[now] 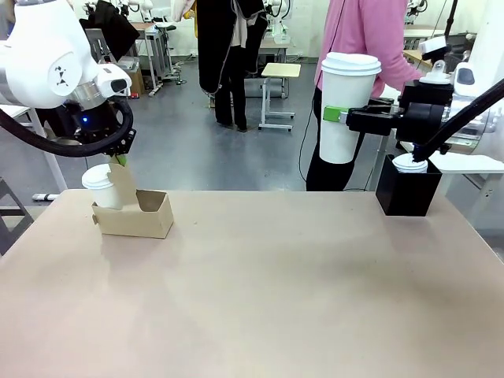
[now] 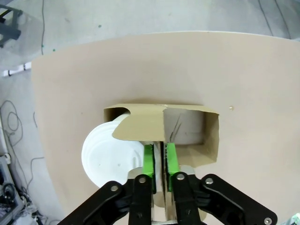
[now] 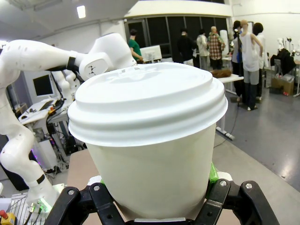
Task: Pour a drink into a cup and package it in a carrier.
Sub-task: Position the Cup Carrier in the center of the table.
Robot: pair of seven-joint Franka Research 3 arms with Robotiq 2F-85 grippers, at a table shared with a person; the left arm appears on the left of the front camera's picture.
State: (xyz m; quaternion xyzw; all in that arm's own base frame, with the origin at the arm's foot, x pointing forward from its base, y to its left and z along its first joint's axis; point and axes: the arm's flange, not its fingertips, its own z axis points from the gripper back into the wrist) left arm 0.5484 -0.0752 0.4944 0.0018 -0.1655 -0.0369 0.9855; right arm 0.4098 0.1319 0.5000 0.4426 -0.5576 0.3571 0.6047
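My left jaws are pressed narrow on the upright panel of the small brown cardboard carrier (image 2: 140, 123), on the left of the tabletop (image 1: 276, 283), with one lidded white paper cup (image 1: 101, 187) in its pocket. Farther, my right jaws hold another tall white lidded cup (image 1: 344, 118) in the air.

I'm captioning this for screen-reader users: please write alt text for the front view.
The right gripper holds a lidded white cup in the air at far right; the left gripper pinches the handle panel of a brown carrier at far left, a second cup seated in it.
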